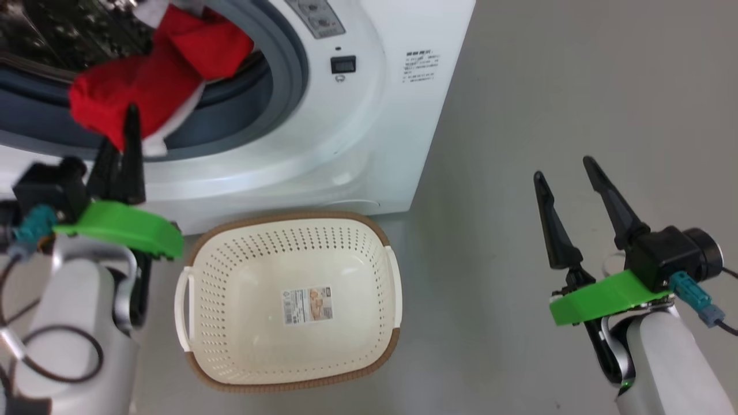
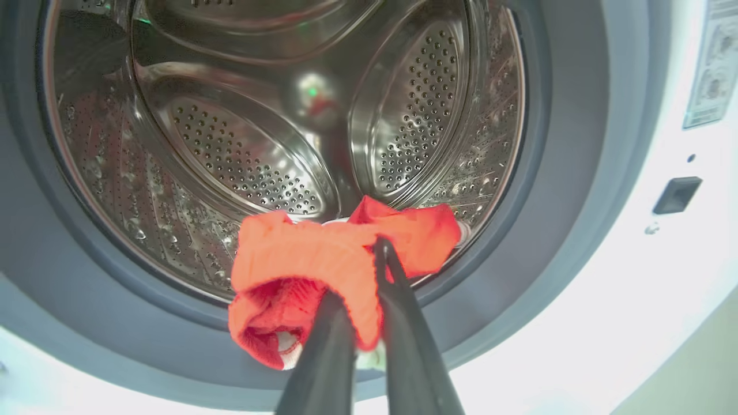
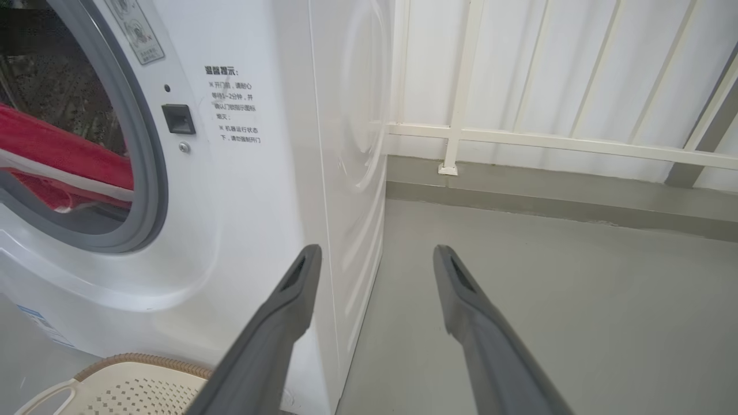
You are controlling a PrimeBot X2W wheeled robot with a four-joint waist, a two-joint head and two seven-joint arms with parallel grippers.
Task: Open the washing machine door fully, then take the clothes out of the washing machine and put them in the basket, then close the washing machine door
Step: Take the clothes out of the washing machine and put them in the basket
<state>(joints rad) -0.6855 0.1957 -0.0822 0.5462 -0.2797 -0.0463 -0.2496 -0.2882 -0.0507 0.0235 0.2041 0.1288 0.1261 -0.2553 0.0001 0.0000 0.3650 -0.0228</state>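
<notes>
Left gripper (image 1: 122, 135) at frame left, jaws pinching red clothes (image 1: 150, 86) at washing machine (image 1: 369, 144) mouth; right gripper (image 1: 564, 167) lower right, jaws spread

Laundry corner, perhaps balcony: washing machine (image 1: 375, 115), bare grey floor (image 1: 548, 86), white railing (image 3: 548, 141) behind.

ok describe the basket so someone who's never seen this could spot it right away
Start at the big white washing machine; on the grey floor just in front of it sits the basket. It is cream plastic with perforated sides, and its brown woven-look rim and the sticker on its bottom mark it out from the plain white machine.
</notes>
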